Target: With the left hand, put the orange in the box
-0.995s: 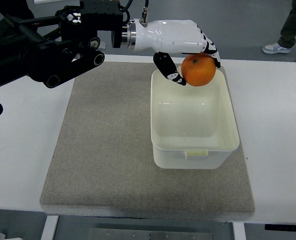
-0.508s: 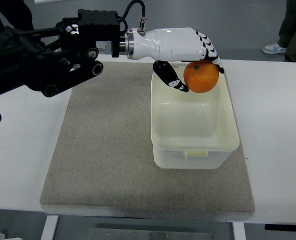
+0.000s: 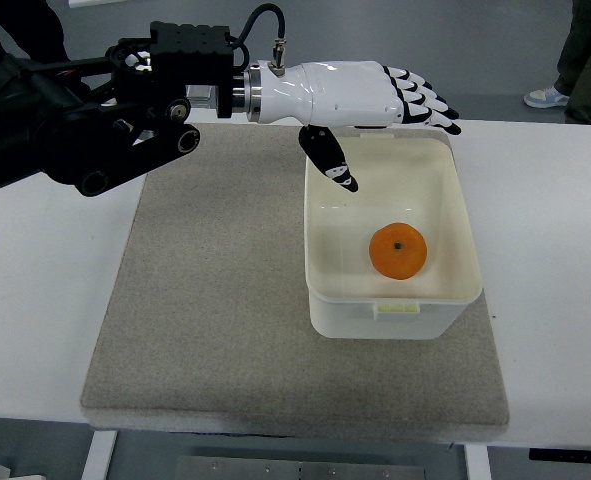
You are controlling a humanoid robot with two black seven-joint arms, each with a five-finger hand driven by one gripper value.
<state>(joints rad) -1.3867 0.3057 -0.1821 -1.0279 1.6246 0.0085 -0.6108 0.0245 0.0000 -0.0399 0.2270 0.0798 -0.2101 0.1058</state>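
Orange (image 3: pixel 398 250) sits on the floor of the white box (image 3: pixel 320 290), while the left hand (image 3: pixel 375 95) hovers over the far rim, fingers spread and empty.

You have a rectangular grey felt mat (image 3: pixel 215 300) lying flat on the white tabletop (image 3: pixel 555 260), which shows on both sides of it. Beyond the far edge of the table, at the top right, you see a person's dark trouser leg (image 3: pixel 587 45) and a white sneaker (image 3: pixel 549 96) on the grey floor (image 3: pixel 495 50)
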